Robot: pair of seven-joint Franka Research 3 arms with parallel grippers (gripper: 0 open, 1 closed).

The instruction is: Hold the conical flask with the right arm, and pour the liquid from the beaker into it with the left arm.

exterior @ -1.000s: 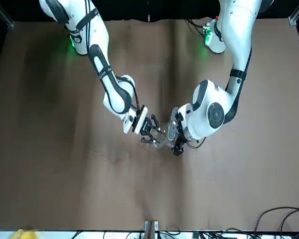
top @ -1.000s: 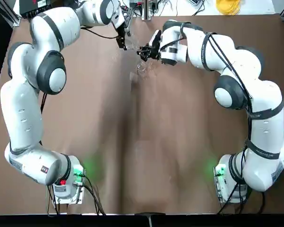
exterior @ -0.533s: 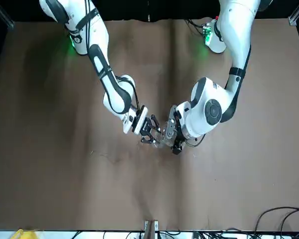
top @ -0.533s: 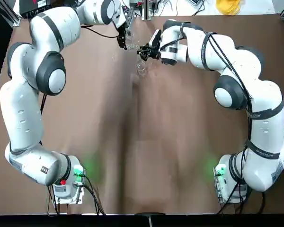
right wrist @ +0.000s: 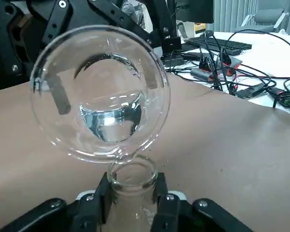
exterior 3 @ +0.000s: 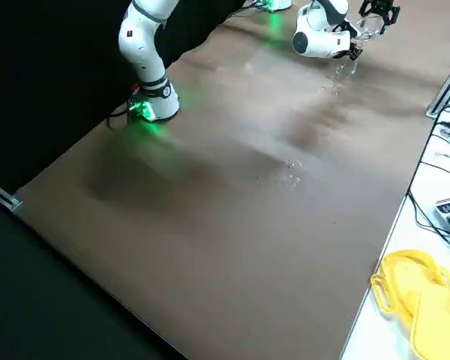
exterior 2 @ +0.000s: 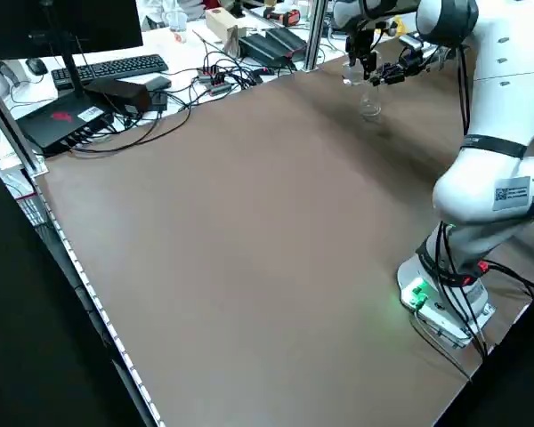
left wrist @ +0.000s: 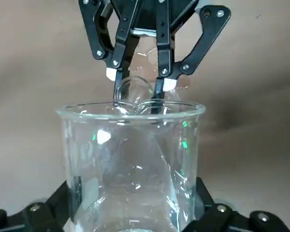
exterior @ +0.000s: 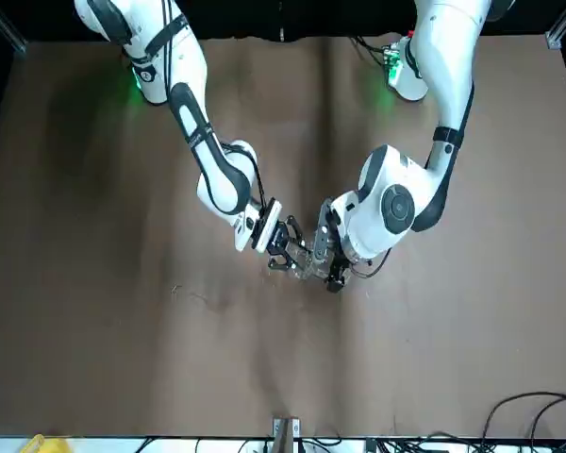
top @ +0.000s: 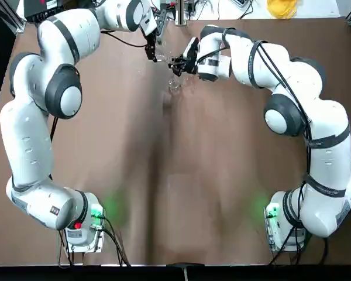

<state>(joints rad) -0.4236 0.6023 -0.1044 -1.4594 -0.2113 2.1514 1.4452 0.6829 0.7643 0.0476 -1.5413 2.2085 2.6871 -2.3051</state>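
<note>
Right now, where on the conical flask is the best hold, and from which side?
At the narrow neck, just under the rim, coming in level from the side. The right pincer already clamps the conical flask there, mouth up and unobstructed, while the left pincer tips the beaker toward it.

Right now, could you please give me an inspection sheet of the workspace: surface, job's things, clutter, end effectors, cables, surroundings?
Surface: brown table, faint wet marks.
Job's things: flask upright, held at its neck; beaker tipped, lip over the flask's mouth, liquid inside.
Clutter: nothing seen on the table.
End effectors: right end effector shut on the flask; left end effector shut on the beaker.
Cables: at both arm bases.
Surroundings: keyboard, wires, yellow object beyond the table's edge.
</note>
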